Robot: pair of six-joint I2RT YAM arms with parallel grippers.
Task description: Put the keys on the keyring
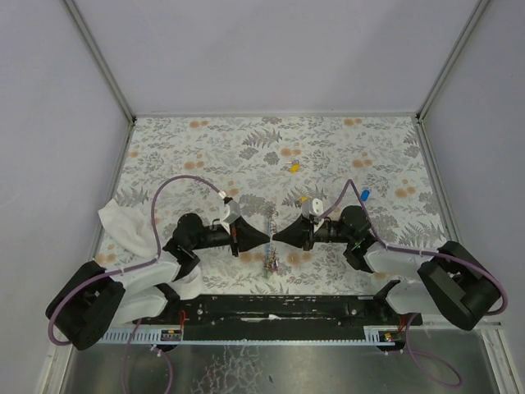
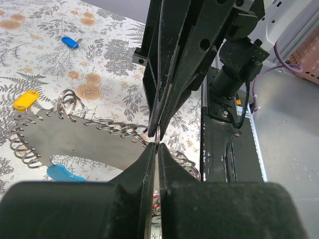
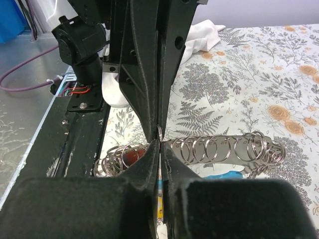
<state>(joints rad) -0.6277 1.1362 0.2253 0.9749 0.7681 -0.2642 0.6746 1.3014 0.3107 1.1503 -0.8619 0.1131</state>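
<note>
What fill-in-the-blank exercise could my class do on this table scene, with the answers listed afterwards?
1. The white cloth lies on the robot's ___ side.
2. The farthest key is coloured ___.
3. The left hand and the right hand meet tip to tip at the keyring, both ___.
4. The blue key lies on the robot's ___ side.

Answers: left, yellow, shut, right.

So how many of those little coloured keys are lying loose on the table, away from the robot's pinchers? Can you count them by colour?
Yellow keys: 2
Blue key: 1
Total: 3
Bits of other colours peek out by the ring strap, but they are too hidden to count.
</note>
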